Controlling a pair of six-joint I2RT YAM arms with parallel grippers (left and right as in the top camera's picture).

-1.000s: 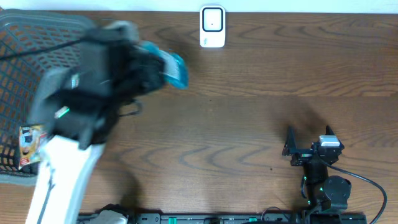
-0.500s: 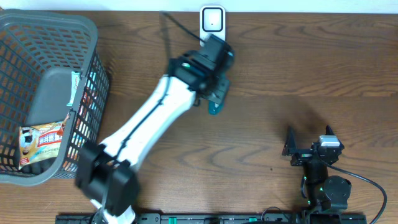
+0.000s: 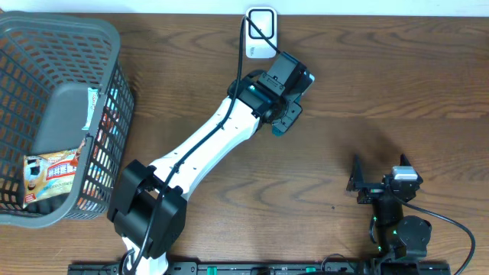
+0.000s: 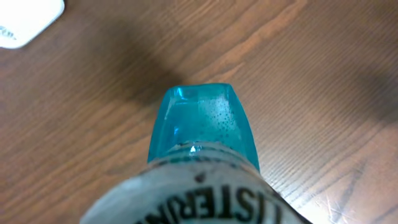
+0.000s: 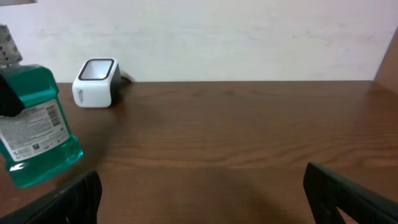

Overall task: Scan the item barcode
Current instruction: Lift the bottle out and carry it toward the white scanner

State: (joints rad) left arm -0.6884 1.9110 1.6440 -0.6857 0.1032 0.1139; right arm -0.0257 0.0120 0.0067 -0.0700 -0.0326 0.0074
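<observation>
Wooden table (image 3: 397,76): left claw (image 3: 287,114) grips the teal mouthwash bottle (image 5: 37,130) (tilted) near the scanner (image 3: 261,32); right claw (image 3: 380,170) gapes wide.

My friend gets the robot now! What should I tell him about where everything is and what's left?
Left gripper: shut on the bottle, which hangs tilted above the table.
Right gripper: open, empty, off to the side.
Scanner: at the table's far edge, just beyond the bottle.
Done: bottle is lifted and near the scanner.
Left: face its barcode to the scanner; I cannot see the barcode.
</observation>
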